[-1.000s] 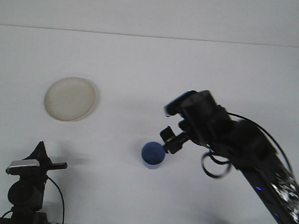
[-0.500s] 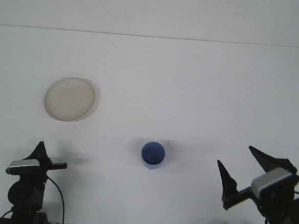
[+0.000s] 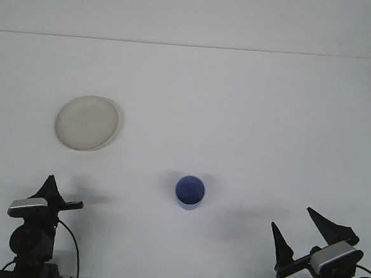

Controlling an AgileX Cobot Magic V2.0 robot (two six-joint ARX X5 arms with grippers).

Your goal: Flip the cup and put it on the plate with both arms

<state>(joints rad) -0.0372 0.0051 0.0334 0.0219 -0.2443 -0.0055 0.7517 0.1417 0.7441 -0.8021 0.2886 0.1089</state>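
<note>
A blue cup [image 3: 189, 191] stands upright on the white table [image 3: 250, 118], mouth up, near the front centre. A cream plate [image 3: 87, 122] lies to its far left and further back, with nothing on it. My right gripper [image 3: 291, 219] hovers well above the table at the front right corner, open, holding nothing, well apart from the cup. My left gripper [image 3: 50, 188] rests at the front left corner, below the plate and away from both objects.
Cables hang from both arms at the bottom edge. The table's far edge meets a white wall along the top.
The right arm has pulled back from beside the cup to the front right corner and dropped lower. The cup stays upright where it was. The left arm is still.
</note>
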